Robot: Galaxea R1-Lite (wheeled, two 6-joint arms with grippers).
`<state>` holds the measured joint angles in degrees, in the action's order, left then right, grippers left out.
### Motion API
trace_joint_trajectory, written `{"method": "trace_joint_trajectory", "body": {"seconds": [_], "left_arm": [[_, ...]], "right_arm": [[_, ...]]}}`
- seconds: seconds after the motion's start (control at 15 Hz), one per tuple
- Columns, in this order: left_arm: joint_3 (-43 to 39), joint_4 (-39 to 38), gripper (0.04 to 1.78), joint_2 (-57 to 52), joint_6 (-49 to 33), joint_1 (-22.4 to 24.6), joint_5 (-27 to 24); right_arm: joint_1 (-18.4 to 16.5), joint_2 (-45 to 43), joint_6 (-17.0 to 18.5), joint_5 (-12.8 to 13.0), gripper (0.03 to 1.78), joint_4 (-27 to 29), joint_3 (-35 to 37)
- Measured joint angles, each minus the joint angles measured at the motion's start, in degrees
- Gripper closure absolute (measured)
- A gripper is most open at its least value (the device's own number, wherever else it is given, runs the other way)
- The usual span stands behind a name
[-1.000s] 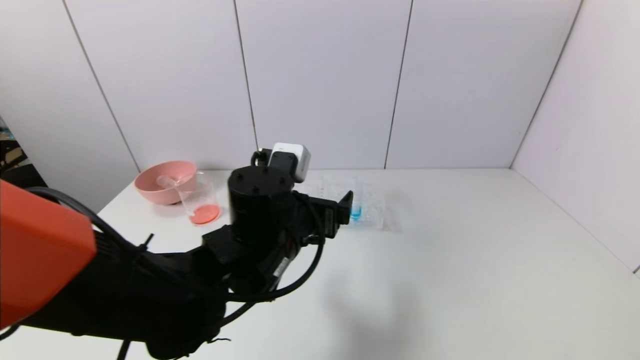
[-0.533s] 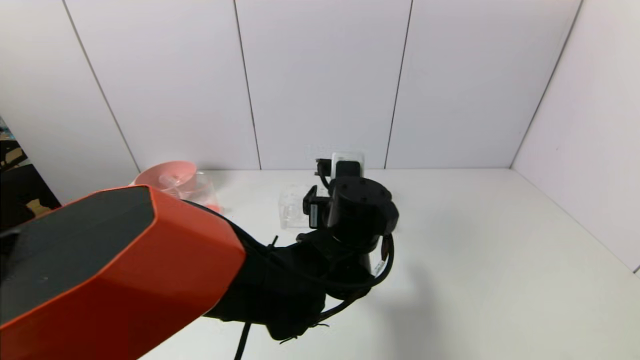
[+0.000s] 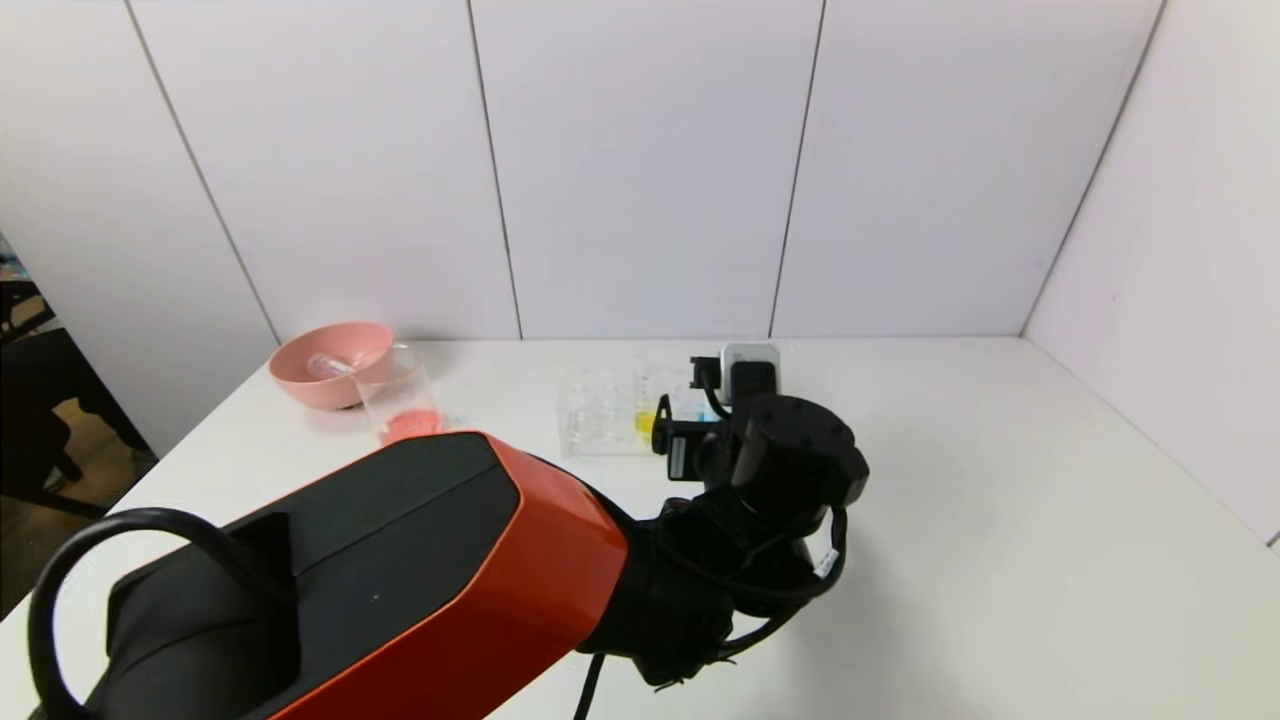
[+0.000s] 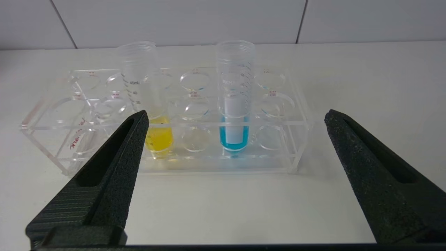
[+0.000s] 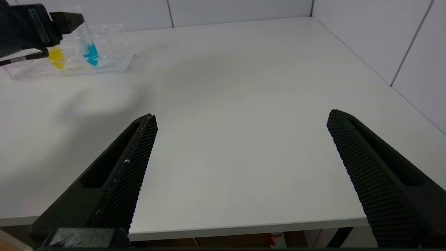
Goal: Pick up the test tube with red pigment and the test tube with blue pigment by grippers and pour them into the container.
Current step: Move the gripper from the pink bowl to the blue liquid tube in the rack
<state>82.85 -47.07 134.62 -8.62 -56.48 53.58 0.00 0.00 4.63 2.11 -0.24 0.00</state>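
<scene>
Left gripper [image 4: 233,118]: jaws spread, empty, facing blue tube [image 4: 234,101] in rack [image 4: 52,125].
Right gripper [image 5: 240,120]: jaws spread, empty, above bench [image 5: 244,87].

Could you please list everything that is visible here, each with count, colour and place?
blue tube: one, clear with blue liquid, upright in the rack.
yellow tube: one, clear with yellow liquid, upright in the rack, two holes from the blue one.
rack: one, clear, mid-table near the back wall.
beaker: one, clear with orange-red liquid at its bottom, beside the bowl.
bowl: one, pink, far left of the table, a clear tube lying in it.
table: one, white.
left gripper: one, black, open, in front of the rack, facing the blue tube.
right gripper: one, black, open, over the table's near edge.
</scene>
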Motion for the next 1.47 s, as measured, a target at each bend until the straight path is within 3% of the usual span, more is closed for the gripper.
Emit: {"method": "trace_joint_trajectory", "body": {"seconds": [0.53,1.2,1.33,1.47], "left_arm": [[13.8,0.6,0.06,9.9,1.2,5.8,-2.0],[17.4,0.6,0.06,13.4,1.5,7.4,-3.2],[17.4,0.4,0.14,13.5,1.5,7.4,-3.0],[17.7,0.2,0.33,13.8,1.5,7.5,-2.8]], "right_arm": [[0.0,0.0,0.0,0.0,0.04,0.0,0.0],[0.0,0.0,0.0,0.0,0.04,0.0,0.0],[0.0,0.0,0.0,0.0,0.04,0.0,0.0],[0.0,0.0,0.0,0.0,0.04,0.0,0.0]]}}
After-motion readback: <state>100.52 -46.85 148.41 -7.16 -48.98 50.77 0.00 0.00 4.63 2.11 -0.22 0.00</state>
